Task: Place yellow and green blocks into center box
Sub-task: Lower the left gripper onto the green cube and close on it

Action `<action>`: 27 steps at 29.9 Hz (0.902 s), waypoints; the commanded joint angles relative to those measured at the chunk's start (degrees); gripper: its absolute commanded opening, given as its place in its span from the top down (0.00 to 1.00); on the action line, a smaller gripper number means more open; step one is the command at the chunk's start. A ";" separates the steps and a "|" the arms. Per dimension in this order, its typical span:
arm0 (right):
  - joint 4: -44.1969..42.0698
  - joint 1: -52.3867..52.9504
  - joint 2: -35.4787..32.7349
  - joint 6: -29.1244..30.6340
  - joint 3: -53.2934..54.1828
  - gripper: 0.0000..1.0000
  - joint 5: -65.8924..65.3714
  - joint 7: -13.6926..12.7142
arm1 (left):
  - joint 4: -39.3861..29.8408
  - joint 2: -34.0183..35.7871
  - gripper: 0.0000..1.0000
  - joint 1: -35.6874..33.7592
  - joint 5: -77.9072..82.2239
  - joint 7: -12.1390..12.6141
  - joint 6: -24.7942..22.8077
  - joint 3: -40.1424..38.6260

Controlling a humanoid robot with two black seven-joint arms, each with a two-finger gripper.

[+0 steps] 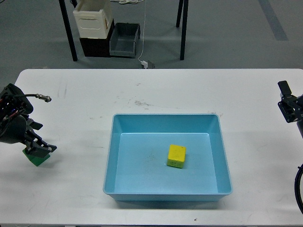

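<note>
The yellow block (176, 155) lies inside the light blue center box (115, 161), a little right of its middle. The green block (36, 160) sits on the white table at the far left, mostly covered. My left gripper (39, 150) is down right over the green block, with its dark fingers (31, 147) at the block's top. I cannot make out whether they grip it. My right gripper (287, 101) is pulled back at the right edge of the view, far from the box. Only part of it shows.
The white table (156, 90) stretches around the box. On the floor behind it stand a white and black crate stack (93, 26), a grey bin (124, 40) and dark table legs (68, 30).
</note>
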 commanded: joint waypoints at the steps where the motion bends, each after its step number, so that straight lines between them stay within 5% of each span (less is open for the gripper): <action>1: -0.01 -0.10 0.02 0.00 -0.01 0.00 0.00 0.01 | 2.44 -0.07 0.00 -0.08 0.08 0.00 0.00 2.37; 23: -0.01 -0.54 0.02 -0.09 -0.09 0.00 0.00 0.01 | 5.35 -0.60 0.01 2.03 -2.46 0.00 0.00 3.87; 27: -0.01 -0.54 0.02 -0.09 -0.10 0.00 0.00 0.01 | 7.19 -0.86 0.10 2.12 -3.35 0.00 0.57 3.96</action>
